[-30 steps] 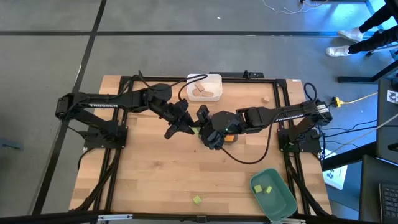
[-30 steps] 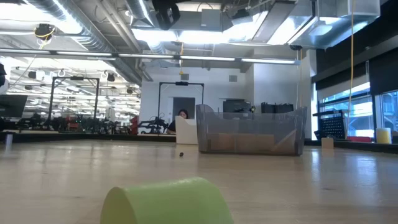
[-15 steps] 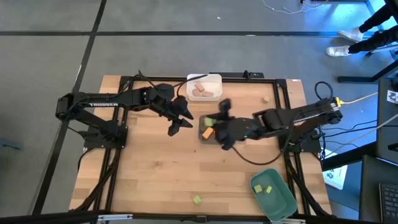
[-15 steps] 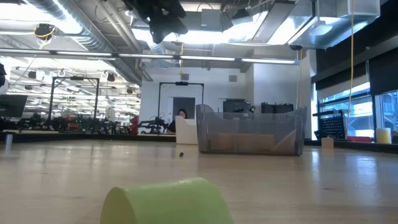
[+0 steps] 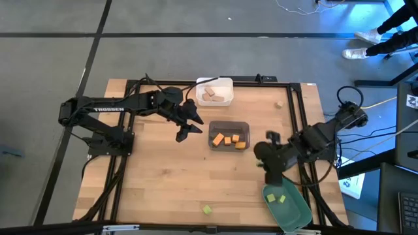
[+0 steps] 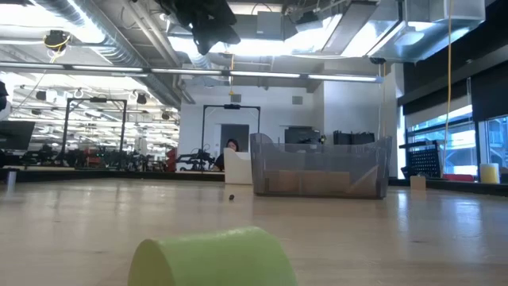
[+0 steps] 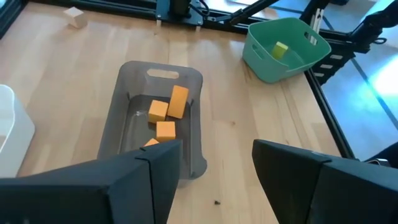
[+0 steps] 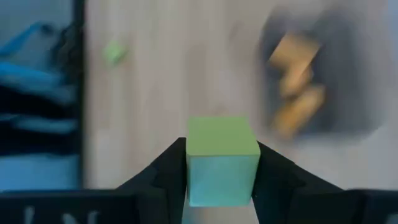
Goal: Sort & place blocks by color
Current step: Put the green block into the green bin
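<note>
I'm working in what looks like a big open robotics lab or workshop: the wooden table [image 5: 163,176] sits in a black metal frame [image 5: 215,82] on a grey floor marked with dark lines [image 5: 98,39], with cables [image 5: 375,134] trailing off beside it. Looking level across the tabletop, I see exposed ceiling ducts [image 6: 87,36], strip lights [image 6: 262,75], rows of dark frames and equipment [image 6: 95,135] receding behind, and a person [image 6: 232,146] seated far back

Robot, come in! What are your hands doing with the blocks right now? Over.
Right gripper shut on green block, heading to green bin. Left gripper open, empty, beside grey bin of orange blocks. Path clear.
</note>
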Controlling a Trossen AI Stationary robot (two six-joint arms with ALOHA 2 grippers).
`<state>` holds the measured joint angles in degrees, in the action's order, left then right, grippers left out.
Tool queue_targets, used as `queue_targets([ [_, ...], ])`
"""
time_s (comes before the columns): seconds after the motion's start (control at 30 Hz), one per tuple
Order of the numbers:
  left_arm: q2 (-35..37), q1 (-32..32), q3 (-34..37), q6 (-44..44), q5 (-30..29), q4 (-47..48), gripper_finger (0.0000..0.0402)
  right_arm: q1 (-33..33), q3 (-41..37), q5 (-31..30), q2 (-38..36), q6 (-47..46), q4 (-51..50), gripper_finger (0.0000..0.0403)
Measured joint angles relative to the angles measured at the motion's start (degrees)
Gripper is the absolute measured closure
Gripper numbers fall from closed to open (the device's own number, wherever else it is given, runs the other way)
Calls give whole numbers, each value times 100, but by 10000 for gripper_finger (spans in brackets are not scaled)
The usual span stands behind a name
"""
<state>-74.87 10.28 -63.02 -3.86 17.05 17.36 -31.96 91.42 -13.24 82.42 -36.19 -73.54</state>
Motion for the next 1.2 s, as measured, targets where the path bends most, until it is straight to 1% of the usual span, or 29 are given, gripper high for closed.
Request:
queue_targets([
  [0.1,0,0,4,0,-4,-6,215,-210,0,1007,87,-1041,-365,271],
  [0.2,0,0,4,0,-51,-25,215,-458,-7,1766,221,-1651,-695,271],
  [0.3,0,-2,4,4,-249,-25,215,-708,-242,2307,326,-2158,-753,271],
  [0.4,0,0,4,7,-335,-25,215,-962,-700,2636,340,-2549,-459,271],
  [0.5,0,-2,7,9,-427,-25,215,-1163,-1241,2668,347,-2803,2,271],
  [0.7,0,-2,7,11,-434,-25,215,-1244,-2413,2581,347,-2801,1090,271],
  [0.87,0,-2,7,2,-435,-25,215,-1244,-3237,2537,347,-2668,1471,271],
  [0.97,0,-2,7,-8,-434,-28,215,-1244,-3607,2618,347,-2635,1733,271],
  [1.13,0,-2,7,-45,-434,-25,215,-1242,-3939,2634,347,-2507,2129,270],
  [1.2,0,-2,7,-50,-436,-25,215,-1240,-3943,2634,347,-2433,2161,258],
])
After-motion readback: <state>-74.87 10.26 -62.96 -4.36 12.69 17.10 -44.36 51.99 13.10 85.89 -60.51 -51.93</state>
